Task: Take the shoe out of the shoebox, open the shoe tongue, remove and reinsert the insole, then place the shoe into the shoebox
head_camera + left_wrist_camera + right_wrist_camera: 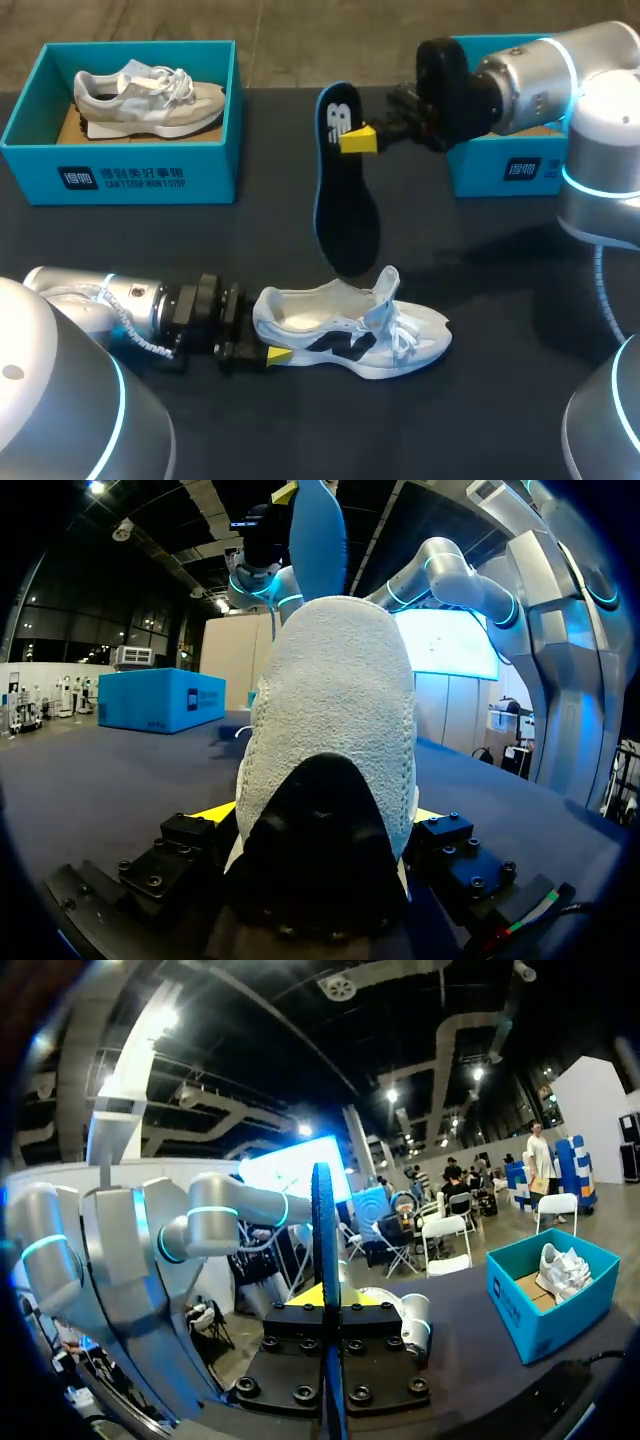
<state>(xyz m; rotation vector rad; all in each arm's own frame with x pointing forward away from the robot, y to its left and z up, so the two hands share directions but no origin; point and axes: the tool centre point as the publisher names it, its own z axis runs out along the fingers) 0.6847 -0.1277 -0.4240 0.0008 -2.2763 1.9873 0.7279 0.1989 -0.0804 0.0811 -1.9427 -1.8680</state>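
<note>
Left gripper (266, 338) clamped on heel of white-and-black mesh sneaker (350, 335) lying on dark table (480, 400); right gripper (358, 140) pinching black blue-edged insole (347, 205) aloft above sneaker

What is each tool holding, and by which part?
Left tool holds the white shoe by its heel; right tool holds the insole near its upper end.

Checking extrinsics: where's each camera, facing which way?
Head view: above and behind, looking down on the table; both arms show, left gripper on the heel of the shoe, right gripper holding the insole.
Left wrist view: on the left wrist, facing the heel and the right arm beyond; its yellow tips flank the heel.
Right wrist view: on the right wrist, facing the shoebox with the grey shoe; insole edge-on between its fingers.
Shared: all three show the insole.
</note>
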